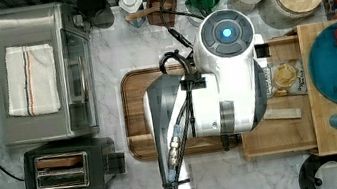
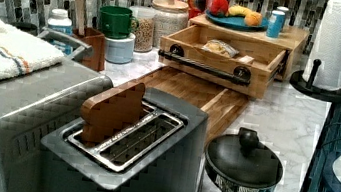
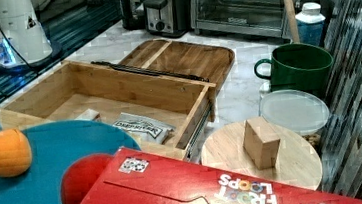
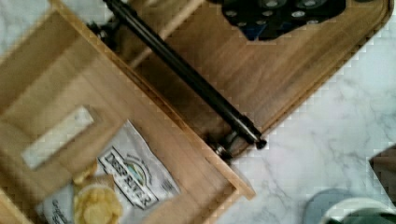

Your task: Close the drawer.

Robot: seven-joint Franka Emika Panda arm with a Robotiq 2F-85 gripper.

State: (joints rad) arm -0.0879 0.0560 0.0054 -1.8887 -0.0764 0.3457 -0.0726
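One drawer (image 2: 217, 57) pulled out — chip bag (image 4: 121, 179) inside.

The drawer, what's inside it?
The drawer is pulled open. Inside lie a bag of chips and a small pale wooden block. In the top view the robot arm covers part of the drawer's floor, so more could hide there.

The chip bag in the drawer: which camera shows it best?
The wrist view: the chip bag is large, its label readable, on the drawer floor. The right view shows it flat and smaller, the left view tiny, and the top view beside the arm.
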